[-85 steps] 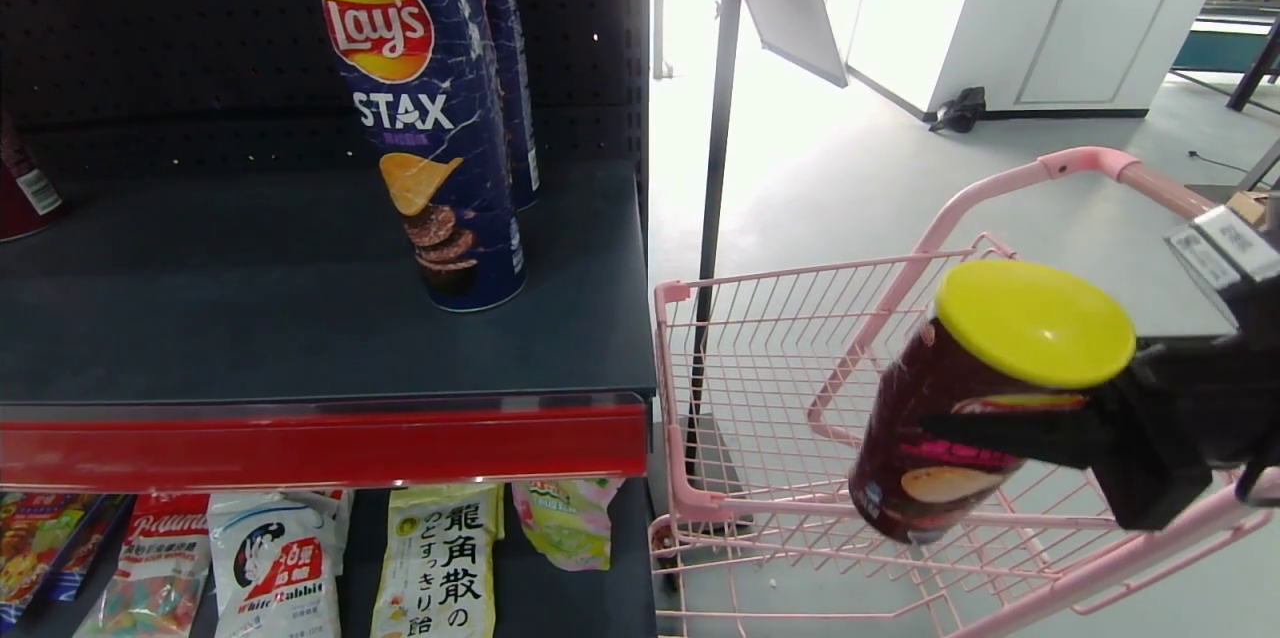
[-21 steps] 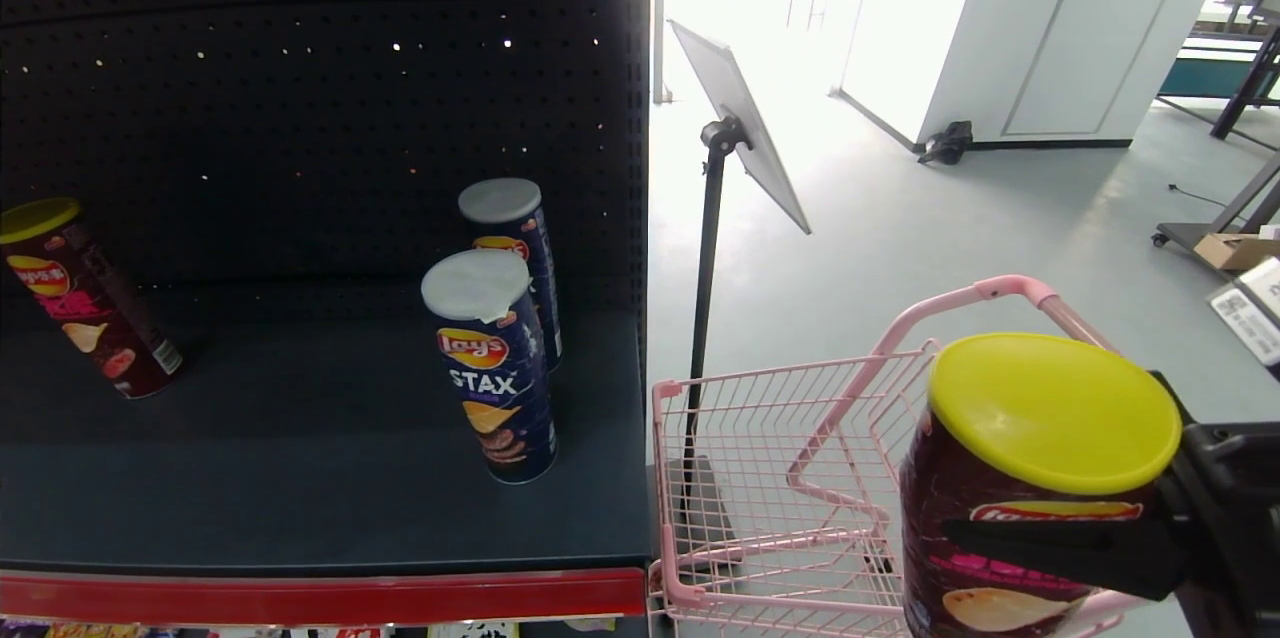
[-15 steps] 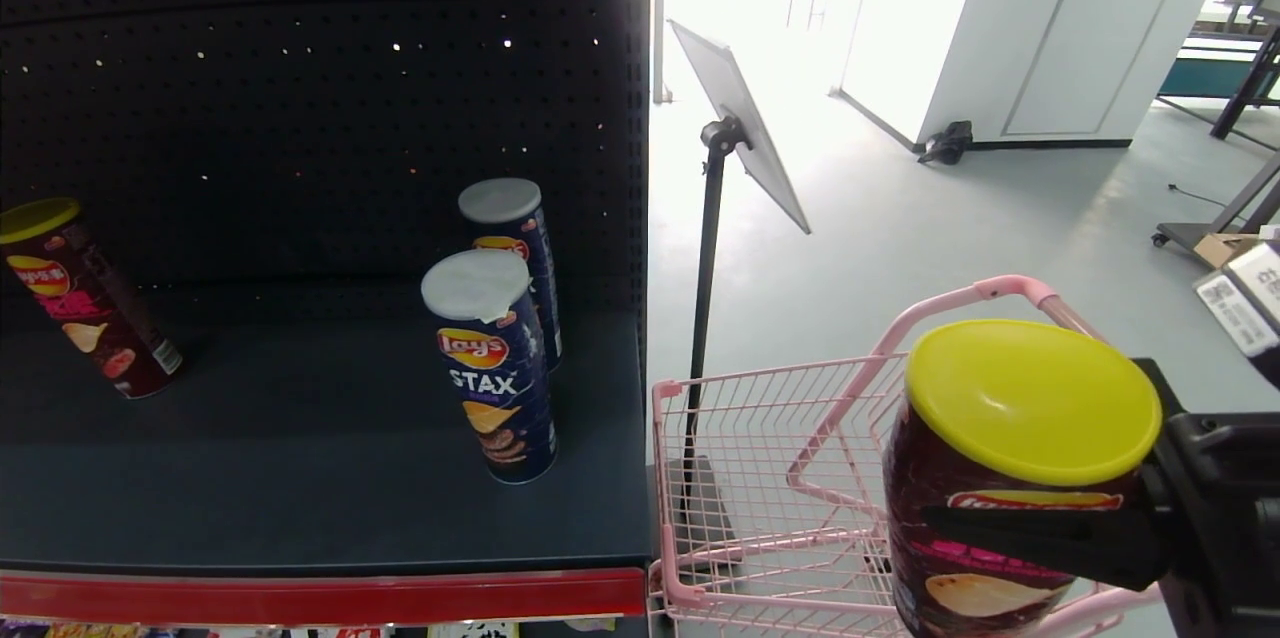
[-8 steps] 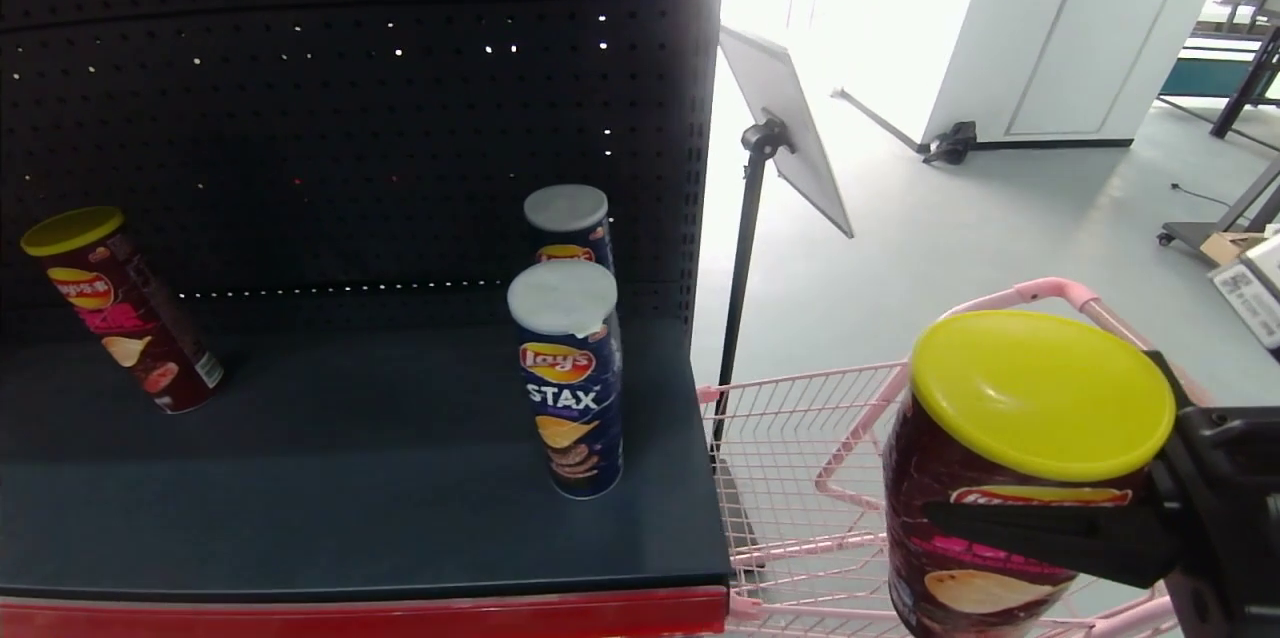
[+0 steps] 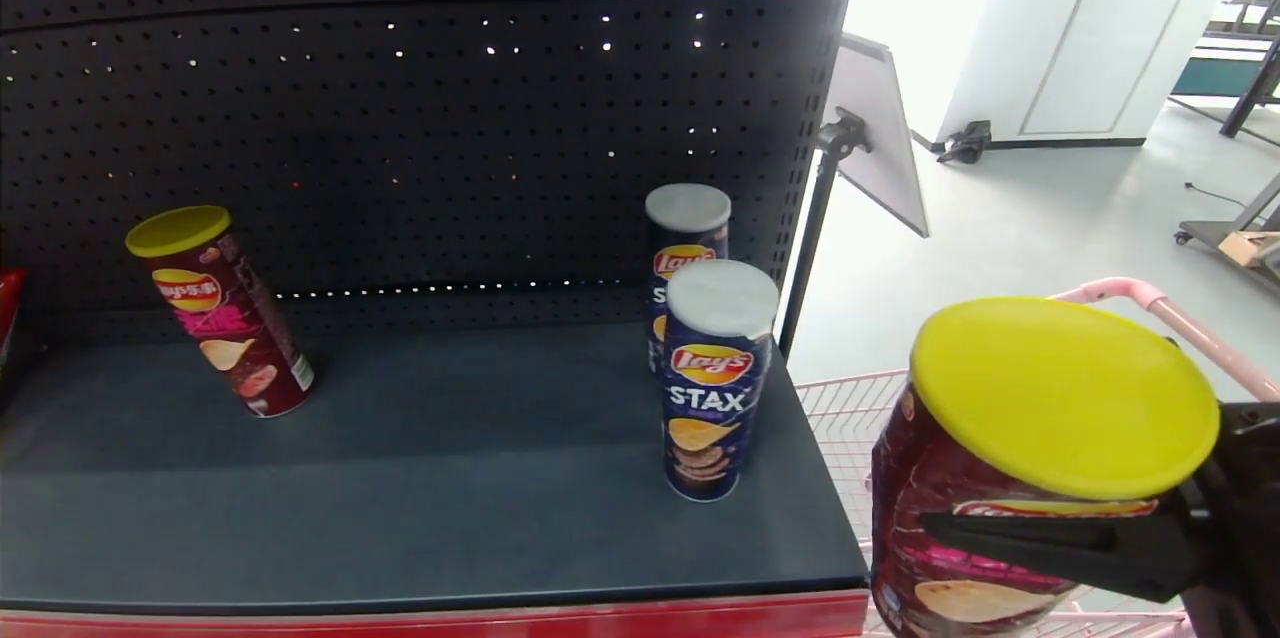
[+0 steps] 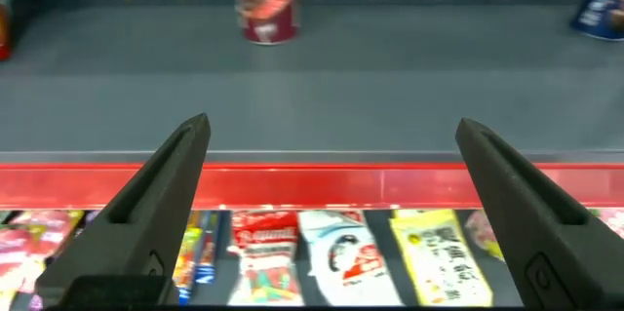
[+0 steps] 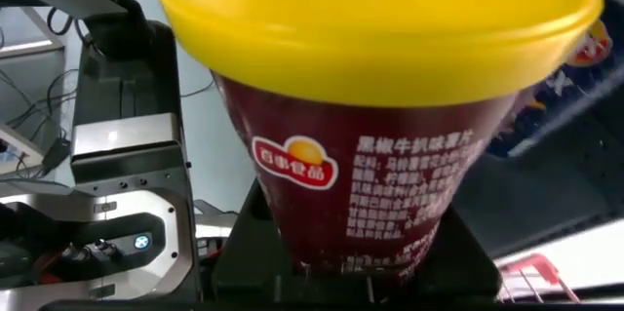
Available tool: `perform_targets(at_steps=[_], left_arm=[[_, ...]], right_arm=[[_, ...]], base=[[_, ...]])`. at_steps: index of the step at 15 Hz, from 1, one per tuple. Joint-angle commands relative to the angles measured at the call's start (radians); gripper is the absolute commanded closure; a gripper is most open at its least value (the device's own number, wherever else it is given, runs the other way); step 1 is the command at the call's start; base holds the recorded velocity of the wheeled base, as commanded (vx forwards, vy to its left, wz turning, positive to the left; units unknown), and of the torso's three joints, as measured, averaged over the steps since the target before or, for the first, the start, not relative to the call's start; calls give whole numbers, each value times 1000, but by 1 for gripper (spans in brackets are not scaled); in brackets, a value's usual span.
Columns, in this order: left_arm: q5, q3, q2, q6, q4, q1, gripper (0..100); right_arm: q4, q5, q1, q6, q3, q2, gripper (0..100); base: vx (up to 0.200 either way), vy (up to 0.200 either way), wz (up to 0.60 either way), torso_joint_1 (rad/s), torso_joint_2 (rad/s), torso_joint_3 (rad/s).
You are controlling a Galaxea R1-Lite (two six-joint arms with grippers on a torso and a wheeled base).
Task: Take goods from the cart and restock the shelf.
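The shelf [image 5: 450,478], a dark board backed by pegboard with a red strip [image 5: 450,615] along its front lip, took up most of the head view, with a wide bare stretch in the middle, which looked like the natural landing spot. The pink cart [image 5: 1165,301] showed at the right edge, just beside the shelf's end. On the board stood a maroon crisp can [image 5: 225,313] at the left and two dark blue crisp cans [image 5: 715,388] at the right, one behind the other, so flavours seemed to be grouped by side. The held maroon can [image 5: 960,478] with its yellow lid was upright and clear of the cart, off the shelf's right front corner; keeping it vertical would let it be set straight down on its base. The right gripper [image 5: 985,528] was clamped across its body below the lid. The left gripper [image 6: 331,124] was spread wide with nothing in it, level with the red strip (snack packets [image 6: 331,252] lay on the tier below).

Against the earlier frames the whole scene had slid rightward, so the camera had turned toward the shelf; the can kept its grip and pose
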Motion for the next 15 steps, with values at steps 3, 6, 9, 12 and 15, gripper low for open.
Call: perform_targets(at_steps=[3, 6, 9, 12, 15], left_arm=[[0, 0, 1, 0, 0, 0, 0], [0, 0, 1, 0, 0, 0, 0], [0, 0, 1, 0, 0, 0, 0], [0, 0, 1, 0, 0, 0, 0], [0, 0, 1, 0, 0, 0, 0]], right_arm=[[0, -1, 13, -1, -1, 0, 100], [-5, 0, 13, -1, 0, -1, 100], [-5, 2, 13, -1, 2, 0, 100], [-5, 3, 13, -1, 8, 0, 100], [-5, 3, 13, -2, 14, -1, 100]], base=[[0, 200, 0, 1, 2, 4], [0, 200, 0, 2, 4, -1], [0, 200, 0, -2, 2, 2], [0, 200, 0, -1, 4, 4], [0, 200, 0, 4, 1, 4]])
